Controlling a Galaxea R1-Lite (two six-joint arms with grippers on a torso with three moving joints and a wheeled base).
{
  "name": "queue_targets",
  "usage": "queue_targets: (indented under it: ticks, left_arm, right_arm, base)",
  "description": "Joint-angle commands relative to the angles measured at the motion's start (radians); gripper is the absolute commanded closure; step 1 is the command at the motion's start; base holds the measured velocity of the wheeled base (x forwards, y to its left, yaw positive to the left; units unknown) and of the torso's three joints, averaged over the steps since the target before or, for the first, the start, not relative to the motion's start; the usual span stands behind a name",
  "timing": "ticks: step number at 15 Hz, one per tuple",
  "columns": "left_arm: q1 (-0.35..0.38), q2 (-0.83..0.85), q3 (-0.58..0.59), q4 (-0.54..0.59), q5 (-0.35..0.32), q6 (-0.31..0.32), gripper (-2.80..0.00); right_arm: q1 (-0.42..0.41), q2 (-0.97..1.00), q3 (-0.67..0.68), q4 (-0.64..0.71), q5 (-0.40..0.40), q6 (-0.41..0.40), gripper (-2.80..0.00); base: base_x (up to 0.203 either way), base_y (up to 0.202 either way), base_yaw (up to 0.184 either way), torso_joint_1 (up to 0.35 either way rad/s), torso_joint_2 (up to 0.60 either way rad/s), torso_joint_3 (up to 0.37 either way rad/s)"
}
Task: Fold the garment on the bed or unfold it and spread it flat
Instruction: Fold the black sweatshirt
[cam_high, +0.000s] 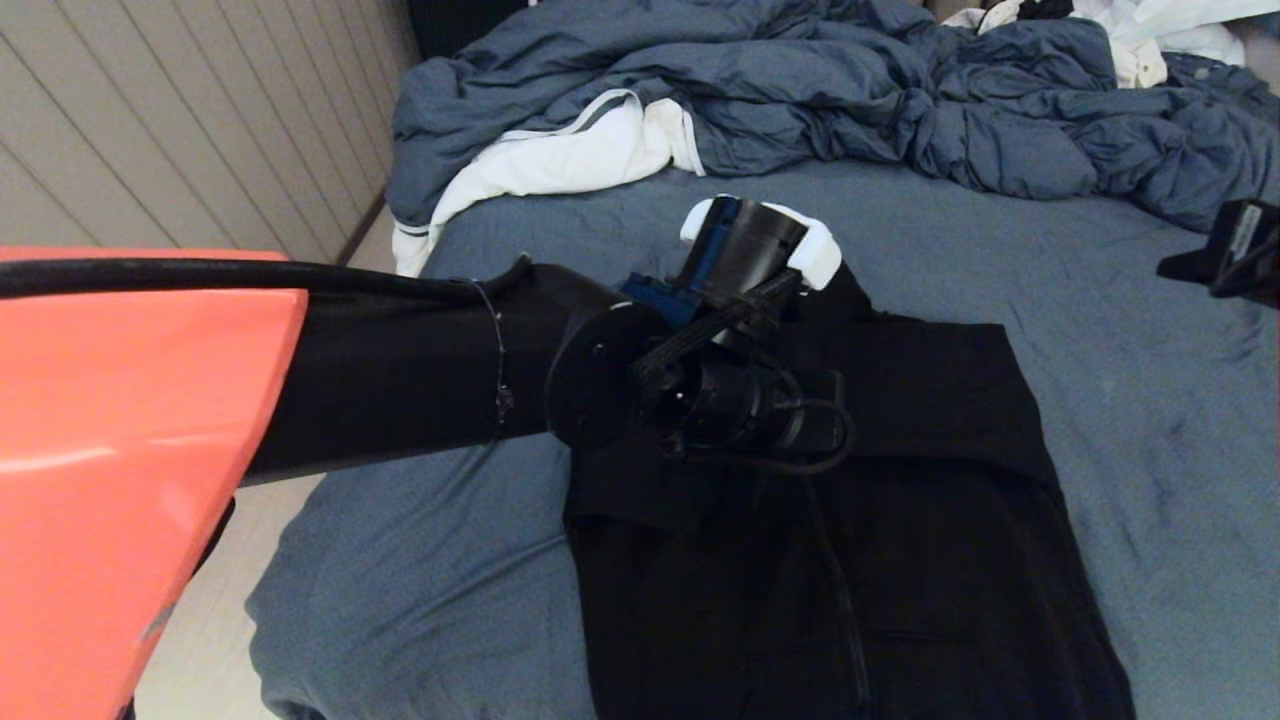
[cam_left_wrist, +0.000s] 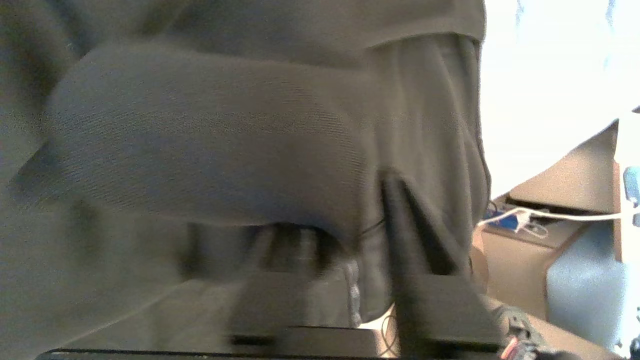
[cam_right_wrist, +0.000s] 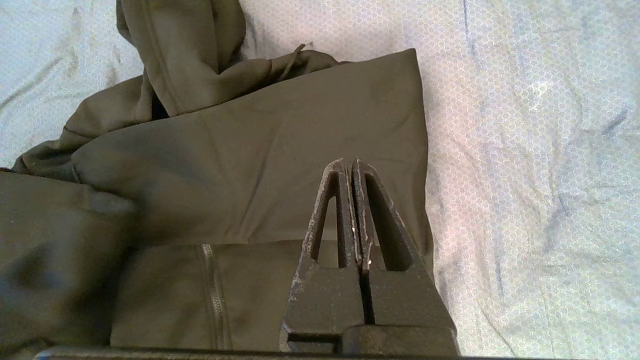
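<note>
The black hoodie lies on the blue-grey bed sheet, zip side up, with a sleeve folded across its chest. My left arm reaches over the hoodie's upper left part, and its wrist hides the fingers in the head view. In the left wrist view my left gripper is partly open at black hoodie fabric, which drapes over one finger and fills most of the picture. My right gripper hovers shut and empty above the hoodie's right edge; it shows at the head view's right border.
A rumpled blue-grey duvet is heaped along the far side of the bed. A white cloth with grey trim lies at its left end. A panelled wall and a strip of floor run along the bed's left side.
</note>
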Motion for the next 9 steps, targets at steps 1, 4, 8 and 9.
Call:
queue_targets:
  ticks: [1, 4, 8, 9]
  left_arm:
    - [-0.012, -0.001, -0.006, 0.003, -0.001, -0.003, -2.8]
    - [-0.035, -0.011, -0.007, 0.001, -0.001, -0.004, -2.8]
    - [-0.06, -0.002, -0.009, -0.025, 0.011, -0.004, -2.8]
    - [-0.06, 0.008, -0.009, -0.042, 0.02, -0.005, -2.8]
  right_arm:
    - [0.0, -0.001, -0.001, 0.002, 0.001, 0.001, 0.0]
    - [0.0, -0.002, 0.001, 0.003, 0.001, 0.001, 0.0]
    - [0.0, -0.002, 0.002, 0.003, 0.002, 0.003, 0.0]
    - [0.0, -0.002, 0.007, 0.003, 0.002, 0.003, 0.0]
  base:
    - [0.0, 0.0, 0.0, 0.0, 0.0, 0.0]
    - [0.0, 0.0, 0.0, 0.0, 0.0, 0.0]
    - [0.0, 0.0, 0.0, 0.0, 0.0, 0.0]
    - [0.0, 0.0, 0.0, 0.0, 0.0, 0.0]
